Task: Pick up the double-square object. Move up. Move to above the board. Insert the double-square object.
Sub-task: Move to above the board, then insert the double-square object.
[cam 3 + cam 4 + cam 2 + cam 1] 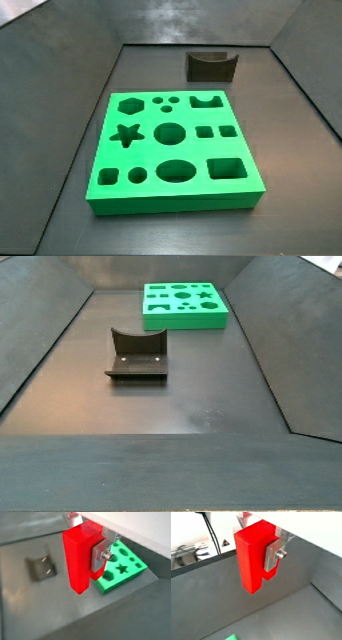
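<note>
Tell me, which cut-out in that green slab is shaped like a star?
On the board, the star cut-out sits by one long edge, between the hexagon and a small circle. The hand, holding the double-square object, is outside both side views.

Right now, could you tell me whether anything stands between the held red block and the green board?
Nothing visible does. The gripper holds the double-square object in the air, off to one side of the board. The fixture stands apart on the floor.

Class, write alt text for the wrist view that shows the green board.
The gripper holds the red double-square object upright, well above the grey floor. The green board lies below, behind it, and the dark fixture stands apart.
</note>
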You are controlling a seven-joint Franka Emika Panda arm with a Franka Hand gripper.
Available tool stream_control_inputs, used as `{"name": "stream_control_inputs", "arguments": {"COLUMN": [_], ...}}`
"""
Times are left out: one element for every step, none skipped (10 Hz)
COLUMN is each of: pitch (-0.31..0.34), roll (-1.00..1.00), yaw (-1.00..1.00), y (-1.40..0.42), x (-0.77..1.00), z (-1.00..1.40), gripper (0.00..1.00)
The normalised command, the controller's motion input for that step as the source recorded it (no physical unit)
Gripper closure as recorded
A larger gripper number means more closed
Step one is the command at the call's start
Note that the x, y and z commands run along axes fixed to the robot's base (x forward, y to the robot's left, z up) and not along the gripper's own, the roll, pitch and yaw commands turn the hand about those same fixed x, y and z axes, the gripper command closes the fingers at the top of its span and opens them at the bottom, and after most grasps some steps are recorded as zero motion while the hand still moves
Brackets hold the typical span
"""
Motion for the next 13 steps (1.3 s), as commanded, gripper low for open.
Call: {"name": "stream_control_inputs", "arguments": {"pitch": [-0.008,0.011,0.032,0.060,0.090,0.123,0.142,0.155,0.179,0.171,0.000,0.000,-0.016], "roll": [0.13,0.10,0.08,0.04,0.01,0.03,0.06,0.07,0.09,0.09,0.00,0.00,0.00], "yaw": [-1.00,-0.99,-0.72,-0.47,-0.28,-0.11,-0.06,-0.04,-0.01,0.00,0.00,-0.02,-0.06], "y": [-1.00,-1.00,-1.00,-1.00,-1.00,-1.00,-1.00,-0.91,-0.44,-0.28,0.00,0.00,-0.03], "x": [0.72,0.73,0.73,0.75,0.78,0.80,0.83,0.78,0.43,0.30,0.02,0.11,0.18], "z": [0.22,0.22,0.22,0.22,0.22,0.22,0.22,0.20,0.10,0.07,0.00,-0.01,-0.06], "gripper": [1.00,1.00,1.00,1.00,1.00,1.00,1.00,1.00,1.00,1.00,1.00,1.00,1.00]}}
